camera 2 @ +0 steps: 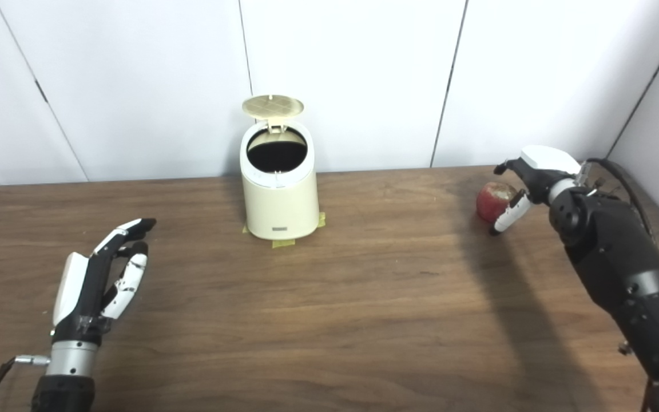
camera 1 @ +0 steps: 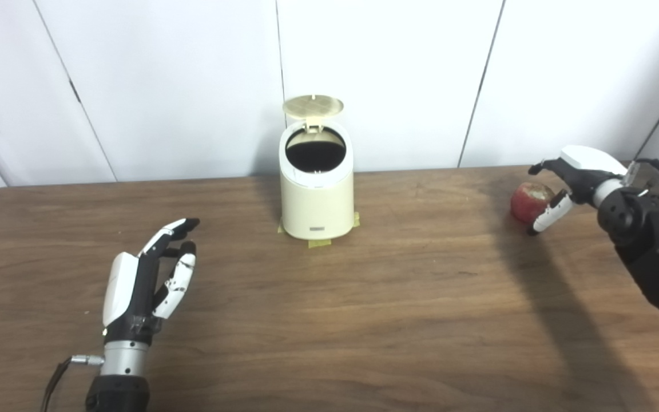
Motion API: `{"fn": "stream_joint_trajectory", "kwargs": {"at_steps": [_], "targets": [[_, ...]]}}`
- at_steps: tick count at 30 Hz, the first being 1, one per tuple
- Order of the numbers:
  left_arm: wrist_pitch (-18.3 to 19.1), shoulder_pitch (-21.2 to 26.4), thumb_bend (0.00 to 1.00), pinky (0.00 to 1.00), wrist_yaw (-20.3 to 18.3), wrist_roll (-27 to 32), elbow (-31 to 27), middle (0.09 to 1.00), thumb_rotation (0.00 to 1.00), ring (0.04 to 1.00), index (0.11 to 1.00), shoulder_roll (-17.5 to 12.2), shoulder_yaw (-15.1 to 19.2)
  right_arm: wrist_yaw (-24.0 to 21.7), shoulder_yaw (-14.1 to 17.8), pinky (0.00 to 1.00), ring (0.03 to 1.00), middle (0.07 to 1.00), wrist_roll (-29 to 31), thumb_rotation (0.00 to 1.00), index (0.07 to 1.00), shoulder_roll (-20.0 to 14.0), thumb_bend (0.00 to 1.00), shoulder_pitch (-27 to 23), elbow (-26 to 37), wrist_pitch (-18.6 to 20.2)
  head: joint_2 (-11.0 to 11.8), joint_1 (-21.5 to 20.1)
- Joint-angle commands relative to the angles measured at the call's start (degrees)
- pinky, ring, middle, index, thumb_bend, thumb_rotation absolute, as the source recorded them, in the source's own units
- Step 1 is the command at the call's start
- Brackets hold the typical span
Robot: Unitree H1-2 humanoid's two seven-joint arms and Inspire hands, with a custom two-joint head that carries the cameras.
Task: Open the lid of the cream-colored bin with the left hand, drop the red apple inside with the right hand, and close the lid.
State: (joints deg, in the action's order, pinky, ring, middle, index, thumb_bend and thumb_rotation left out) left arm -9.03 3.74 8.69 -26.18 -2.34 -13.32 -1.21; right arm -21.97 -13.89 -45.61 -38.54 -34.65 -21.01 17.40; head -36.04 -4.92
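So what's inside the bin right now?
Only a dark hollow shows through the bin mouth under its raised lid; the bottom is hidden. The apple sits outside on the table.

1. The apple's (camera 1: 530, 200) side toward the right hand (camera 1: 571, 182) is hidden behind its fingers; contact cannot be told.
2. The bin's (camera 2: 280, 197) inside is dark; contents cannot be told.
3. The left forearm is cut off by the bottom edge, the right one by the right edge.
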Motion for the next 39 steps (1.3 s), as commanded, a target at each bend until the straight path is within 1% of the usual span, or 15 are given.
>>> {"fn": "stream_joint_trajectory", "kwargs": {"at_steps": [1, 3, 6, 9, 11, 12, 15, 17, 18, 23, 28, 31, 34, 39], "targets": [[0.02, 1.68, 0.25, 0.7, 0.47, -0.41, -1.88, 0.812, 0.88, 0.804, 0.796, -0.1, 0.62, 1.15, 0.23, 0.71, 0.89, 0.916, -0.35, 0.27, 0.824, -2.97, 1.0, -3.39, -0.25, -0.87, -0.09, 0.06], [-0.08, 1.7, 0.25, 0.7, 0.61, -0.7, -1.85, 0.81, 0.88, 0.801, 0.796, -0.12, 0.67, 1.51, -0.09, 0.72, 0.888, 0.912, -0.23, 0.28, 0.829, -3.07, 1.0, -3.43, -0.89, -1.25, -0.15, 0.01], [-0.19, 1.71, 0.25, 0.69, 0.49, -0.58, -1.82, 0.809, 0.87, 0.8, 0.795, -0.04, 0.74, 2.28, -0.33, 0.77, 0.893, 0.909, 0.37, 0.27, 0.835, -2.74, 0.99, -3.74, -2.51, -2.15, -0.26, 0.24], [-0.15, 1.68, 0.25, 0.69, 0.49, -0.64, -1.96, 0.81, 0.88, 0.802, 0.798, 0.06, 0.78, 3.33, -0.62, 0.75, 0.889, 0.902, 0.77, 0.26, 0.833, -2.31, 1.0, -4.28, -4.35, -3.82, -0.37, 0.46], [-0.27, 1.65, 0.26, 0.69, 0.53, -0.67, -1.95, 0.81, 0.89, 0.8, 0.798, 0.12, 0.79, 3.85, -0.85, 0.72, 0.881, 0.898, 0.85, 0.27, 0.83, -2.09, 1.0, -4.62, -5.09, -4.44, -0.43, 0.7], [0.25, 1.56, 0.26, 0.69, 0.29, -0.9, -2.27, 0.809, 0.89, 0.799, 0.797, 0.14, 0.74, 4.19, -1.02, 0.71, 0.877, 0.895, 0.87, 0.26, 0.827, -1.89, 1.0, -4.98, -5.79, -4.69, -0.45, 0.9], [1.78, 1.27, 0.24, 0.69, -0.35, -1.44, -3.28, 0.811, 0.86, 0.802, 0.798, 0.27, 0.61, 5.04, -1.16, 0.68, 0.854, 0.886, 1.16, 0.24, 0.826, -1.51, 0.98, -5.7, -7.19, -5.05, -0.54, 1.13], [1.39, 1.13, 0.24, 0.69, -0.26, -1.22, -3.46, 0.809, 0.82, 0.8, 0.795, 0.36, 0.59, 5.36, -1.21, 0.66, 0.839, 0.877, 1.35, 0.23, 0.818, -1.25, 0.99, -6.12, -7.91, -4.91, -0.65, 1.15], [1.18, 1.06, 0.24, 0.69, -0.21, -1.19, -3.52, 0.806, 0.81, 0.797, 0.793, 0.38, 0.58, 5.57, -1.39, 0.65, 0.836, 0.876, 1.3, 0.23, 0.817, -1.11, 0.99, -6.4, -8.34, -4.88, -0.73, 1.22], [1.06, 0.75, 0.24, 0.7, -0.28, -1.29, -3.8, 0.801, 0.84, 0.799, 0.792, 0.42, 0.47, 6.2, -2.8, 0.66, 0.846, 0.879, 1.03, 0.24, 0.826, -0.46, 0.99, -8.05, -10.72, -4.88, -0.91, 1.62], [0.37, 0.64, 0.23, 0.69, 0.04, -1.42, -3.52, 0.794, 0.83, 0.797, 0.787, 0.39, 0.38, 7.71, -3.38, 0.65, 0.822, 0.865, 1.58, 0.23, 0.829, 0.49, 1.0, -9.49, -13.25, -5.5, -0.97, 1.78], [0.16, 0.59, 0.23, 0.7, 0.04, -1.43, -3.3, 0.797, 0.81, 0.799, 0.787, 0.34, 0.34, 7.67, -3.65, 0.67, 0.843, 0.886, 1.63, 0.24, 0.835, 0.86, 1.0, -10.23, -13.76, -5.22, -0.97, 1.84], [0.07, 0.6, 0.23, 0.7, 0.14, -1.65, -3.19, 0.796, 0.8, 0.798, 0.786, 0.32, 0.32, 7.29, -4.18, 0.65, 0.834, 0.883, 1.49, 0.24, 0.836, 1.18, 1.0, -10.7, -13.55, -4.91, -0.96, 1.88], [0.2, 0.58, 0.24, 0.7, 0.11, -1.81, -3.22, 0.796, 0.82, 0.798, 0.788, 0.35, 0.36, 6.24, -4.13, 0.63, 0.824, 0.88, 2.53, 0.18, 0.844, 1.42, 0.96, -10.63, -12.06, -4.82, -0.99, 1.94]]}}
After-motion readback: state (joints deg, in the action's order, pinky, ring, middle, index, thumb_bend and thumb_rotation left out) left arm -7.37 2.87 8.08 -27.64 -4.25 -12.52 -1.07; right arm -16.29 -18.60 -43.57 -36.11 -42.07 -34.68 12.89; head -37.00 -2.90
